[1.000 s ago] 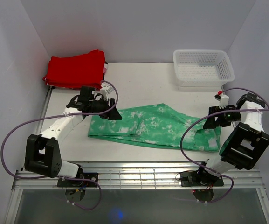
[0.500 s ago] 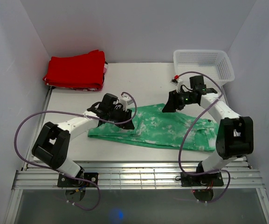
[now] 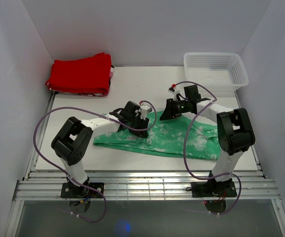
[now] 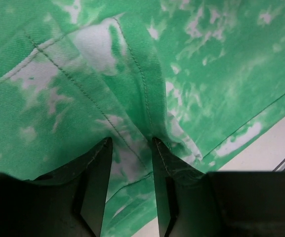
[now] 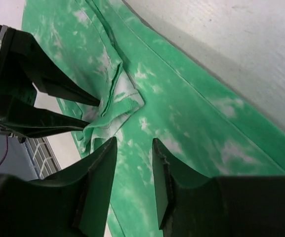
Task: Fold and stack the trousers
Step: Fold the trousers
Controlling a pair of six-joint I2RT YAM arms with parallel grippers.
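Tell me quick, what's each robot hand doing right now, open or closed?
Left hand: partly open, closing on a fold of the trousers.
Right hand: open, holding nothing, over the trousers.

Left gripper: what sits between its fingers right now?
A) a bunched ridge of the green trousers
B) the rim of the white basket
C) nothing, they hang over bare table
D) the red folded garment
A: in the left wrist view a raised ridge of the trousers runs down between the fingers of the left gripper, and the right wrist view shows that fabric bunched up at their tips.
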